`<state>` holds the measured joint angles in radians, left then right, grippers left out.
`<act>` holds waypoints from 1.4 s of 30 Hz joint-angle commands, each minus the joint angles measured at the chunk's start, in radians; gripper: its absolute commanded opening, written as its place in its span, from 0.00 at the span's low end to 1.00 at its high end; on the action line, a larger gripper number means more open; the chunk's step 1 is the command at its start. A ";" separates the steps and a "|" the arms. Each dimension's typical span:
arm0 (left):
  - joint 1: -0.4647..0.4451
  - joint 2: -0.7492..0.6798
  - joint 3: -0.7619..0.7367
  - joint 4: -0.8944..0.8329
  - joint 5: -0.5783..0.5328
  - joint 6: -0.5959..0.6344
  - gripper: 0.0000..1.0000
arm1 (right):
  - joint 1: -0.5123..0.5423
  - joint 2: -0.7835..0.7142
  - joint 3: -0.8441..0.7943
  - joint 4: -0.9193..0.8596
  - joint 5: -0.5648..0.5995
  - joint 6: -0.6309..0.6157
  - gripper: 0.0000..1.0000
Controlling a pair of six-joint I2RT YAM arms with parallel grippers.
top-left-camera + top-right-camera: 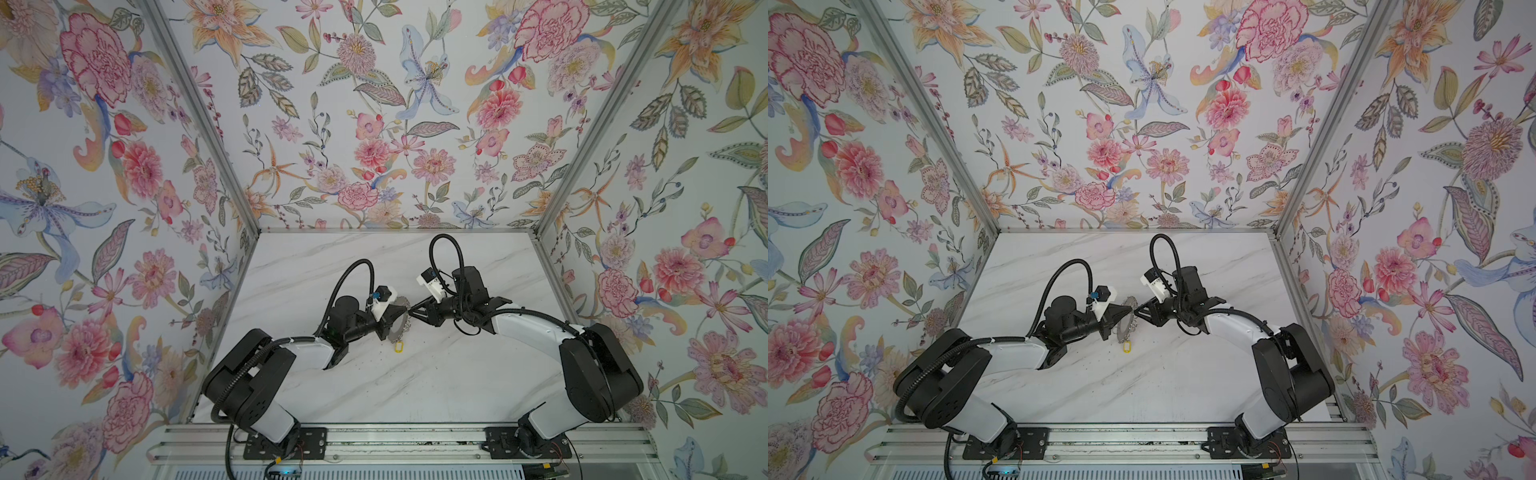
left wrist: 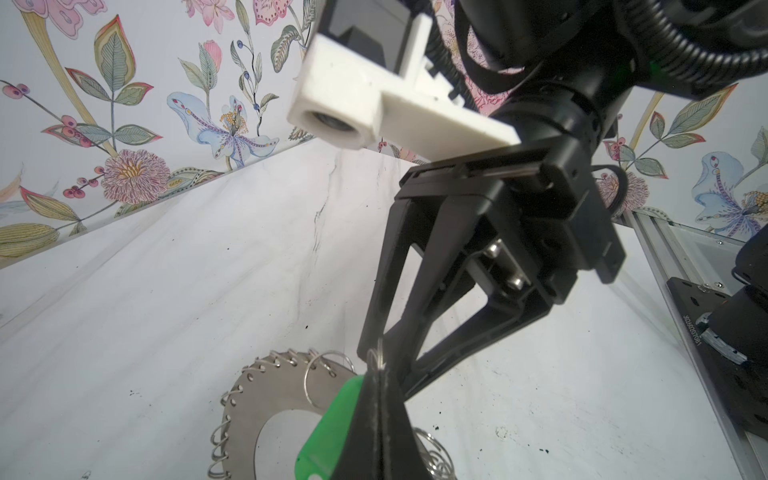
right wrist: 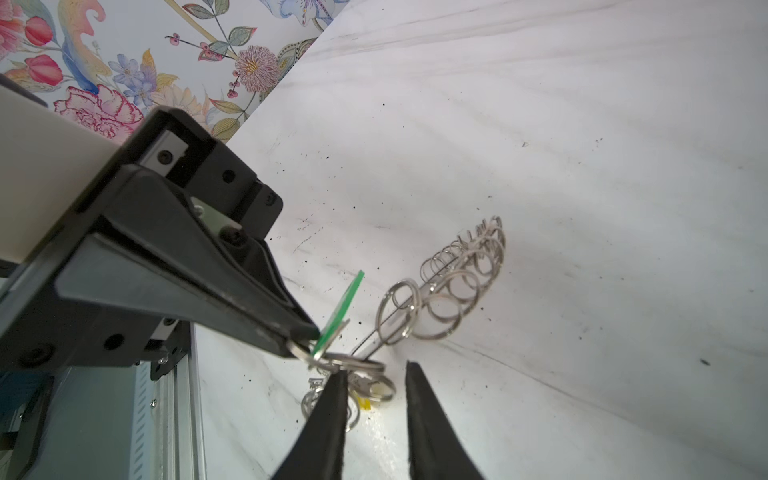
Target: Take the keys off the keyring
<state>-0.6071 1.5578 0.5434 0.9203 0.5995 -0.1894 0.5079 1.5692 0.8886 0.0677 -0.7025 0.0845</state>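
The keyring [image 1: 399,323] [image 1: 1126,321], a grey metal disc with wire loops round its rim [image 2: 249,411], hangs upright over mid-table; the right wrist view shows it edge-on [image 3: 457,282]. My left gripper [image 1: 405,309] [image 2: 376,374] is shut on a wire loop at its upper rim. The green tag [image 2: 328,432] [image 3: 343,307] lies against that gripper's finger. The yellow tag [image 1: 399,346] [image 1: 1127,345] [image 3: 365,404] hangs at the disc's near side. My right gripper [image 1: 412,312] [image 3: 374,370] is open, one fingertip [image 3: 338,378] touching the split rings; the keys' blades barely show.
The white marble table [image 1: 415,386] is walled by floral panels on three sides. An aluminium rail [image 1: 399,444] with both arm bases runs along the front edge. The two grippers meet tip to tip at the disc.
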 commanded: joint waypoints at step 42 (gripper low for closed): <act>0.129 -0.067 0.012 -0.013 0.160 -0.024 0.00 | -0.015 -0.042 -0.111 0.206 -0.096 0.148 0.30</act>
<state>-0.4892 1.4899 0.5407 0.8513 0.7300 -0.2058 0.5220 1.5906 0.7834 0.2836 -0.8375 0.2298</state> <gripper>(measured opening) 0.044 0.302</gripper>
